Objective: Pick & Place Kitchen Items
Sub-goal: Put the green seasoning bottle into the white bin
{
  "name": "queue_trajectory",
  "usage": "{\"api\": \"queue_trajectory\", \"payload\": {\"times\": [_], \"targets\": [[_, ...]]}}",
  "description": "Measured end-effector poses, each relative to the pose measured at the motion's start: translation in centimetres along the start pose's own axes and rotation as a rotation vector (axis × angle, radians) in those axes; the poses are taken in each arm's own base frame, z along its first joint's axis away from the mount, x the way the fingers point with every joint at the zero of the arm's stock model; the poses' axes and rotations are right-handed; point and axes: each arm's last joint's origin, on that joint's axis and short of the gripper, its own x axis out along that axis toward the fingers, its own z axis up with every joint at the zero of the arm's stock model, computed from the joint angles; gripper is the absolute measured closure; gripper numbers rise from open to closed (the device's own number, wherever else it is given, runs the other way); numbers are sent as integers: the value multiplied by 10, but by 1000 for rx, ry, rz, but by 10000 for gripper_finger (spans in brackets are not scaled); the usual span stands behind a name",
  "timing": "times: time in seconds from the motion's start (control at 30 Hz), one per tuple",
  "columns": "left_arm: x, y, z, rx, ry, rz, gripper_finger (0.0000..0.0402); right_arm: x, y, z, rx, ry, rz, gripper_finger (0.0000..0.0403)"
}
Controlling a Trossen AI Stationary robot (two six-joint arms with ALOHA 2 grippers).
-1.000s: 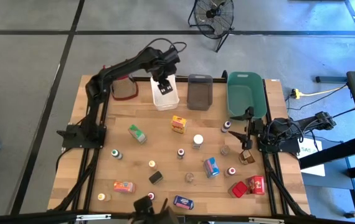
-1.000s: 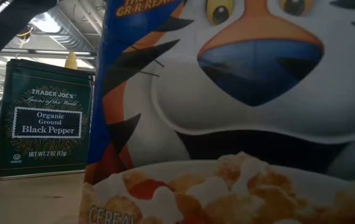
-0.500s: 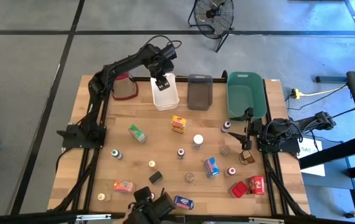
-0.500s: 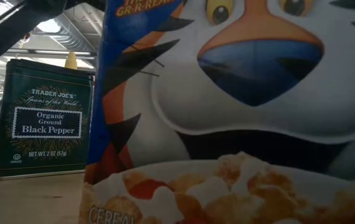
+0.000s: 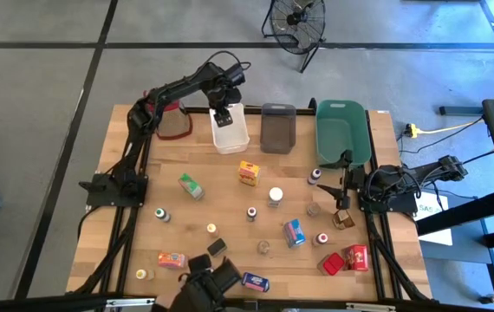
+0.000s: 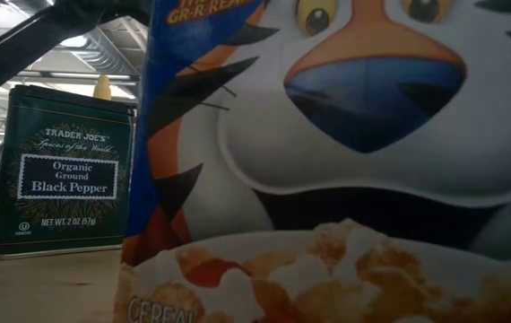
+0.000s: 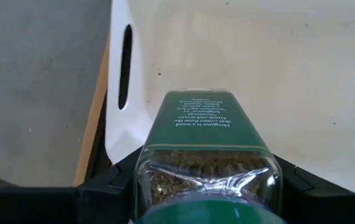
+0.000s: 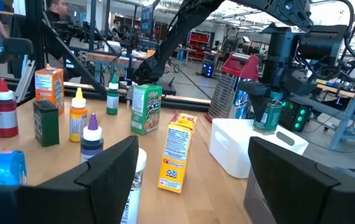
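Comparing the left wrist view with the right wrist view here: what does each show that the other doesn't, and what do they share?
Only the left wrist view shows the white tub's bare inside and the label text on the green-labelled spice jar.

Only the right wrist view shows the table's other items: the yellow box, the green cereal box, squeeze bottles, the red-topped grater, and the right gripper, open and holding nothing.

Both show the left gripper holding the jar over the tub.
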Motion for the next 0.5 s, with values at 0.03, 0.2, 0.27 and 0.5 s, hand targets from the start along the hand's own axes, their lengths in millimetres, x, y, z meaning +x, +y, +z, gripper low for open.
{"api": "queue_trajectory", "payload": {"times": [0.03,0.2,0.27,0.5], "targets": [[0,1,0,0,-4,-2,197,0,0,0,-2,0,0,96],[9,0,-1,72,-7,-12,197,0,0,0,-14,1,-2,96],[13,0,-1,97,-7,-13,197,0,0,0,-18,1,-2,96],[14,0,0,107,-34,-59,196,0,0,0,-22,3,-2,96]]}}
